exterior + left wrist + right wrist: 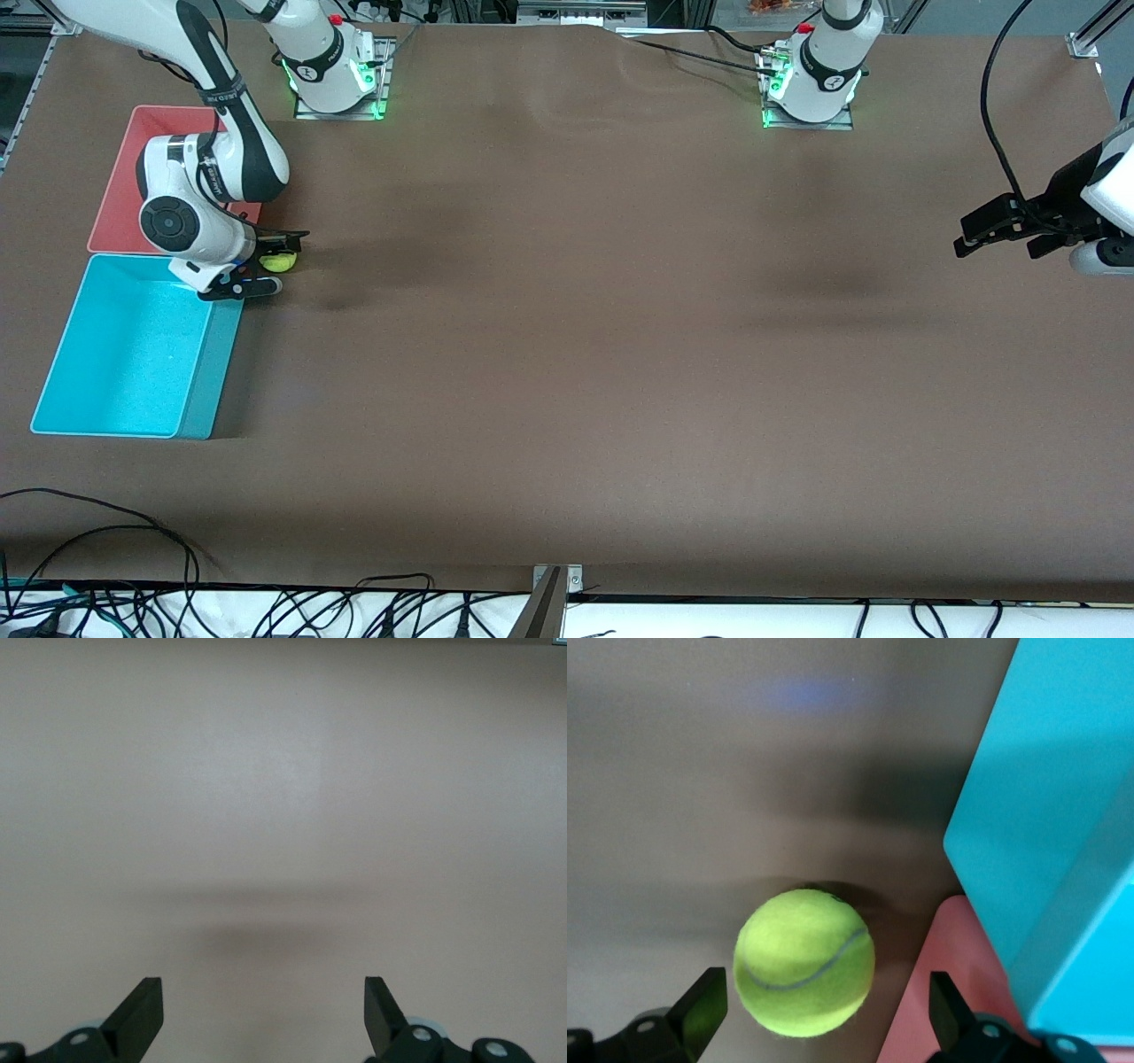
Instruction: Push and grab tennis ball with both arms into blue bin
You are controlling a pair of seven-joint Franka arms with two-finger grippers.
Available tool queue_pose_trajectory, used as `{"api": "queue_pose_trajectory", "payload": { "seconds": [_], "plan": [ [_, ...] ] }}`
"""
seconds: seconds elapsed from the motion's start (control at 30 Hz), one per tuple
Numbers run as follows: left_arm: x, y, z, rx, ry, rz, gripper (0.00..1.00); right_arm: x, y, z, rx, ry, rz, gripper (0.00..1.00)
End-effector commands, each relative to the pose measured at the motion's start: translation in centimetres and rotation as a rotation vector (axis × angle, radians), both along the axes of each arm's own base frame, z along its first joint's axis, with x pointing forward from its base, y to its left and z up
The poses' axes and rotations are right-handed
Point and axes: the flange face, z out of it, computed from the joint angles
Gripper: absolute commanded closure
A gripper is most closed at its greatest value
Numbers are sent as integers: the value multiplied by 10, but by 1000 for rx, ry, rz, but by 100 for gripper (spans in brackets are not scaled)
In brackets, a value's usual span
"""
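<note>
Brown cloth covers the whole table (567, 372), with cables trailing along the edge nearest the front camera. At the right arm's end sit two bins: the pink bin (120, 190), and touching it on the side nearer the front camera, the blue bin (133, 354). The right gripper (266, 263) is low at the corner where the bins meet, its fingers spread wide with the tennis ball (278, 261) between them, not yet clamped. The ball rests on the cloth just beside the blue bin's wall. That wall stands between ball and bin floor, so the ball probably must be lifted over, not pushed. The left gripper (1005, 232) waits over bare cloth at the left arm's end, fingers wide and empty.
</note>
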Motion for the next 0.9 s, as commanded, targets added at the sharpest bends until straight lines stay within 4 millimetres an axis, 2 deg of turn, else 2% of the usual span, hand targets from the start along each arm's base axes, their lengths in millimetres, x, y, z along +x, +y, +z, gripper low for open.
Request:
{"api": "queue_pose_trajectory", "payload": {
  "seconds": [0.0, 0.07, 0.23, 0.47, 0.73, 0.87],
  "plan": [
    [-5, -4, 0, 53, 12, -37, 0, -8, -3, -26, 34, 30, -48, 0],
    [-9, -13, -2, 72, 37, -59, 0, -8, -3, -26, 37, 31, -47, 0],
    [-13, -11, -1, 80, 59, -60, 0, -8, -3, -26, 38, 34, -48, 0],
    [-15, -21, -8, 83, 86, -78, 0, -4, 1, -17, 43, 31, -21, 0],
    [-17, -23, -9, 89, 105, -81, 0, 7, 6, 8, 34, 64, -8, 0],
    [-17, -22, -7, 95, 102, -83, 0, 16, 17, 22, 27, 96, 6, 0]
  ]
}}
